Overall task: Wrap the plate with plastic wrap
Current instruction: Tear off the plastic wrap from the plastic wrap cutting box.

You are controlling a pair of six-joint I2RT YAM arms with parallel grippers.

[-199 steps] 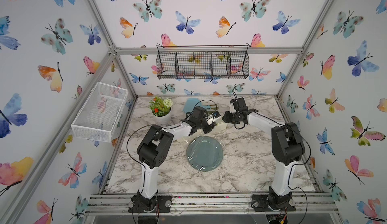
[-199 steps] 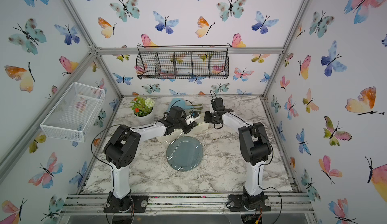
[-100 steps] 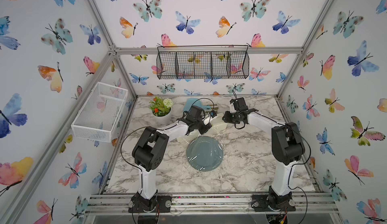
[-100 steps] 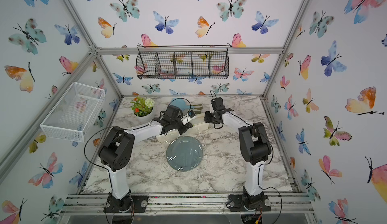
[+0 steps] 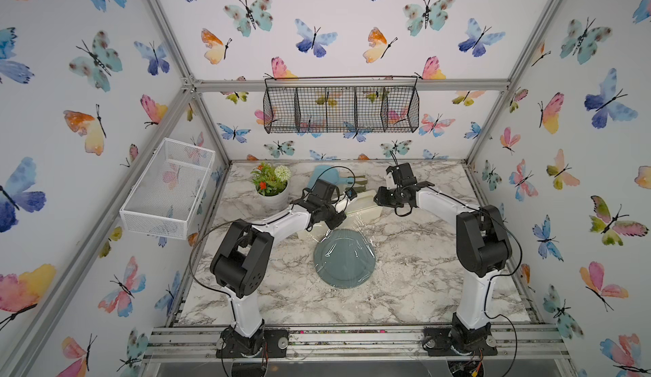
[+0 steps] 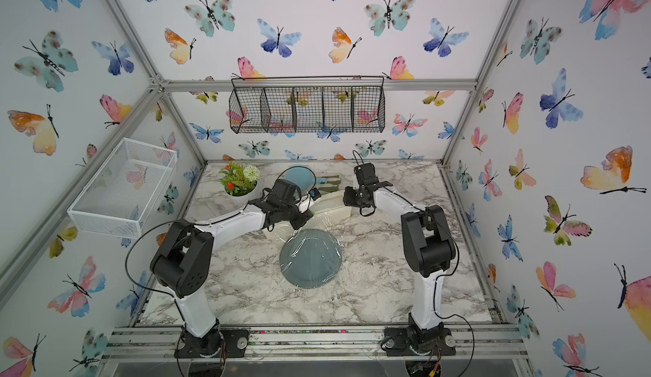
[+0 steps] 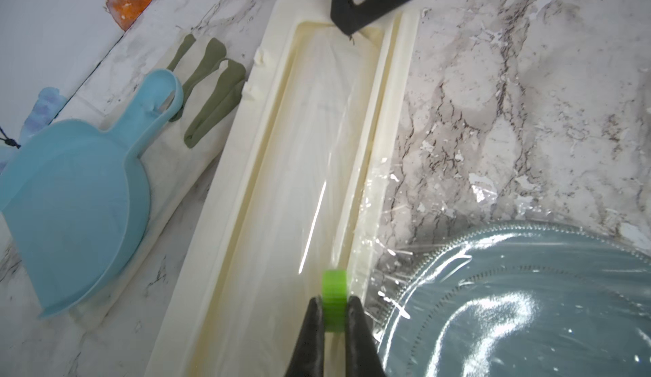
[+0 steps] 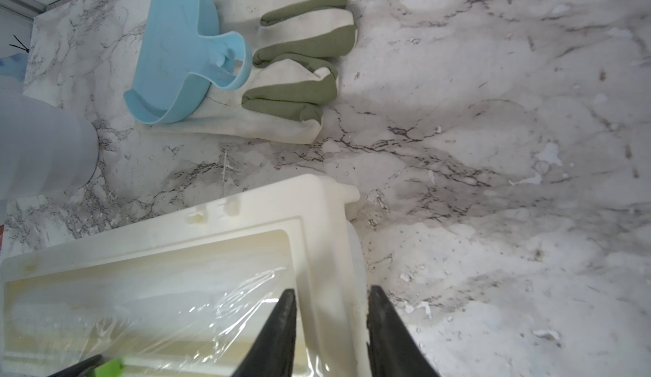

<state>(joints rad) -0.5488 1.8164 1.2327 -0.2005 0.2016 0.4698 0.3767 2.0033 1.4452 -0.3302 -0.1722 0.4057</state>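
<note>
While left hand (image 7: 334, 303) pinches slider (image 7: 334, 285) and right hand (image 8: 331, 297) clamps its end, wrap box (image 8: 246, 216) lies crosswise.

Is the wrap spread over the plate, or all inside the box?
Spread: the plastic wrap lies glossy and wrinkled across the plate and runs back to the box. Tucked under or not: cannot tell.

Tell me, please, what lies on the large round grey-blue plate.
Thin transparent wrinkled plastic wrap covers the round slate grey-blue plate, reaching the cream-white box. Nothing else shows through; any wrap under the rim is hidden.
</note>
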